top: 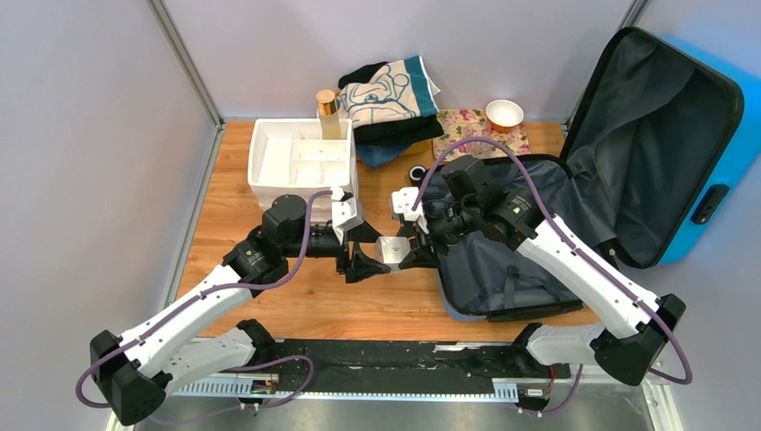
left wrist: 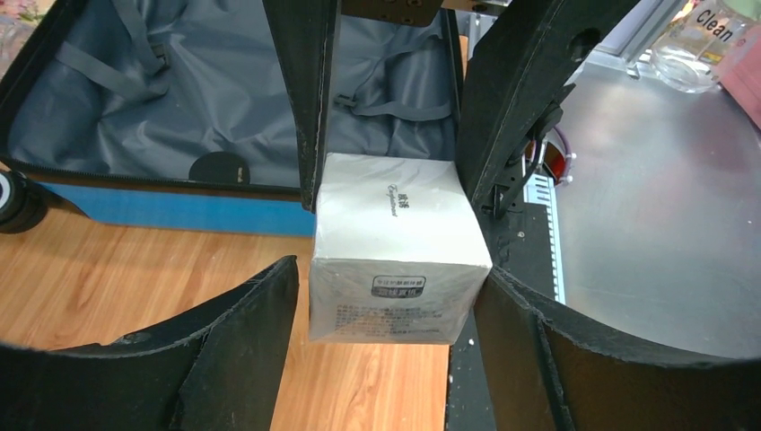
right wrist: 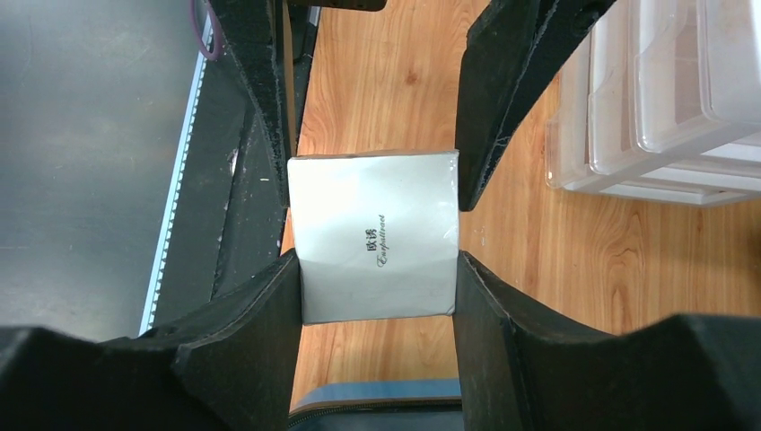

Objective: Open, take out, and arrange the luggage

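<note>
Jaws of right gripper (right wrist: 377, 269) pinch a box (top: 392, 249); left gripper (left wrist: 392, 278) straddles it wide, grip unclear, between suitcase (top: 502, 269) and tray (top: 269, 171)

The left arm (top: 193, 310) reaches in from the left of the small white box (top: 392, 250), and the right arm (top: 583, 269) reaches in from its right. Both arms are bent at the elbow. The two grippers meet face to face at the box. The right gripper (top: 411, 250) pinches the box between its fingers. The left gripper (top: 372, 256) has its fingers wide around the box, with a thin gap on one side.
</note>
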Available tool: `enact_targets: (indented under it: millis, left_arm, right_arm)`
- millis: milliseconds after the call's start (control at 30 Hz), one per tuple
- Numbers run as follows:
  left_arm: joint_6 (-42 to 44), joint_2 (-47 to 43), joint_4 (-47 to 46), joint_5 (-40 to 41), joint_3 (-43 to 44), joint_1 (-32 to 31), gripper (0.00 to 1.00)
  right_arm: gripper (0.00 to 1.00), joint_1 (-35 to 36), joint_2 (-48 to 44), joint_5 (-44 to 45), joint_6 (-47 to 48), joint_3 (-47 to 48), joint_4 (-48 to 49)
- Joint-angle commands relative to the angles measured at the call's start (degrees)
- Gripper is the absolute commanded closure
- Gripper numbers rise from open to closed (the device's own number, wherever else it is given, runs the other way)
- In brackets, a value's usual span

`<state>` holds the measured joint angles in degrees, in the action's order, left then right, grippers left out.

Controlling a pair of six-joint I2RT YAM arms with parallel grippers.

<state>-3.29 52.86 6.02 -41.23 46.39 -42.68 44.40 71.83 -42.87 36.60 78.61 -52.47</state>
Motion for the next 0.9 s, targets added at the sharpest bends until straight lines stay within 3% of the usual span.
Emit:
enact_targets:
  millis: [0, 67, 133, 167, 200, 267, 333, 433, 567, 600, 700, 867]
  left_arm:
    - [-1.63, 0.05, -4.0, 0.45, 0.01, -0.13, 0.24]
    - [-2.33, 0.14, -4.35, 0.28, 0.28, -0.21, 0.3]
    - [-2.86, 0.49, -3.91, -0.16, 0.37, -0.21, 0.47]
    - [-3.04, 0.49, -3.65, 0.01, 0.28, -0.21, 0.59]
    - [-3.3, 0.31, -3.21, 1.06, 0.28, -0.13, 0.79]
    - [-4.18, -0.3, -1.02, 3.69, 0.19, 0.13, 0.98]
    - [-5.84, -2.05, 0.04, 5.9, -0.42, 1.71, 1.0]
    - [-9.36, -4.16, 0.92, 7.03, -0.69, 8.73, 1.0]
    - [-10.51, -6.71, 3.29, 15.98, 1.59, 19.1, 1.0]
    - [-9.73, -7.15, 4.69, 22.97, 2.47, 22.34, 1.0]
    - [-5.53, -6.81, 4.79, 33.45, 6.51, 28.24, 1.0]
    - [1.88, -2.24, 4.35, 45.52, 13.89, 31.6, 1.0]
  right_arm:
    - [0.7, 0.6, 0.15, -2.57, -1.79, 2.69, 3.6]
    - [0.7, 0.68, 0.15, -2.65, -1.88, 2.6, 3.6]
    - [0.69, 0.77, 0.15, -2.57, -2.58, 2.69, 4.04]
    - [0.68, 0.77, 0.15, -2.57, -2.85, 2.78, 4.3]
    - [0.66, 0.69, 0.06, -2.39, -3.11, 2.95, 4.74]
    - [0.49, 0.6, -0.37, 0.06, -6.35, 3.22, 6.23]
    - [0.3, -0.36, -0.64, 1.99, -9.42, 4.18, 7.55]
    - [0.2, -3.52, -1.43, 3.75, -14.52, 4.89, 9.92]
    - [0.18, -8.62, -3.19, 3.23, -18.65, 5.24, 12.39]
    - [0.18, -10.37, -3.36, 3.32, -19.1, 5.24, 12.82]
    - [0.17, -12.31, -4.59, 3.76, -19.11, 4.37, 12.83]
    - [0.17, -12.85, -6.09, 4.55, -18.67, 2.87, 12.3]
